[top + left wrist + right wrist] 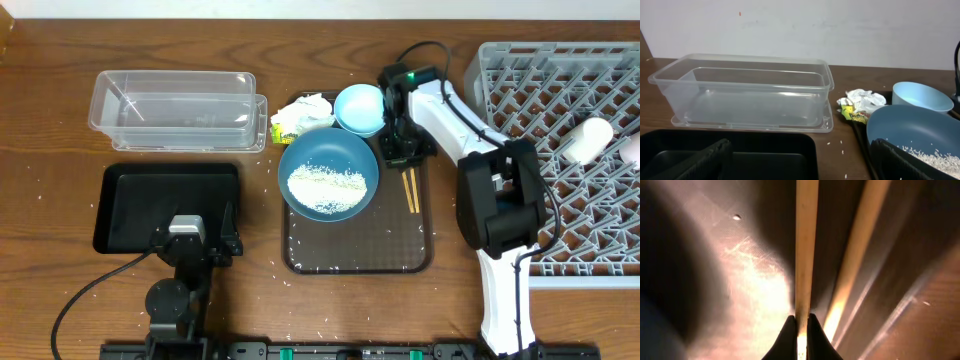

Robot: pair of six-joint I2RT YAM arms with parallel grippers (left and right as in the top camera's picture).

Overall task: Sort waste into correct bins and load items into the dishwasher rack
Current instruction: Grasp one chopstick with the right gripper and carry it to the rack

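Overhead view: was lit evenly and brightly from above; focus was sharp, shadows short and soft.
Overhead glare: showed faintly along the rim of the clear tub (175, 100).
Left wrist view: was bright against a pale wall; the nearest foreground was dark and soft.
Right wrist view: was dim and orange-tinted; the chopsticks (806, 250) were blurred at close range.
Right wrist glare: a hot patch lay on the brown tray (757, 287); heavy shadow covered the left side.
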